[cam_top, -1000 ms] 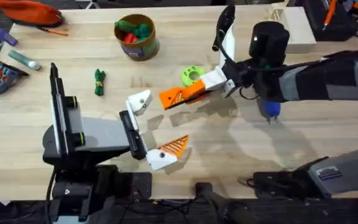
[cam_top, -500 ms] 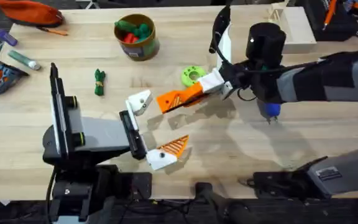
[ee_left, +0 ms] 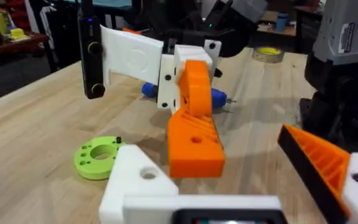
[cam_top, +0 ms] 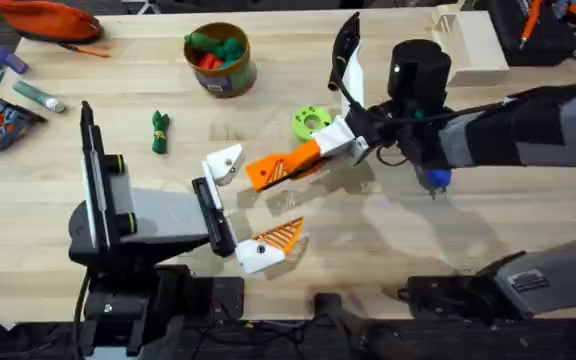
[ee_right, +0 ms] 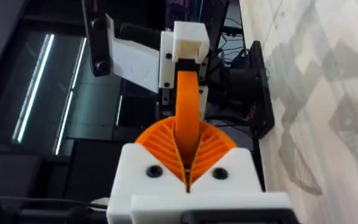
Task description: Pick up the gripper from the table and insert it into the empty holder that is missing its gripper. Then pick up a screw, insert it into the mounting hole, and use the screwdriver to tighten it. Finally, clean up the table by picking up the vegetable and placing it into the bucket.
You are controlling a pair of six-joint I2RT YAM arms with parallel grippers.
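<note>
A pale wooden worktop (cam_top: 368, 250) carries two robot arms and several small items. The right arm reaches in from the right edge toward the middle. Its tool (cam_top: 318, 153) is clenched on the tip of a loose orange finger piece (cam_top: 273, 170), which hangs above the worktop's middle with its other end aimed at the left arm.

The left arm sits by the near edge, left of centre. Its tool (cam_top: 253, 200) is spread wide and grasps nothing. One side carries an orange ribbed finger; the other is a bare white holder (cam_top: 223, 164) with small dark holes. The orange piece's free end is just beside this bare holder, not yet in it.

The step in hand looks like the first one, fitting the finger piece into the bare holder. The next move probably calls for lining the piece up with the holder and sliding it in squarely.

A tan bucket (cam_top: 220, 60) of toy food stands near the far edge. A blue screwdriver (cam_top: 435, 178) lies partly under the right arm. A lime-green disc (cam_top: 310, 122) lies just beyond the orange piece. A small dark green vegetable (cam_top: 160, 131) lies toward the left edge.
</note>
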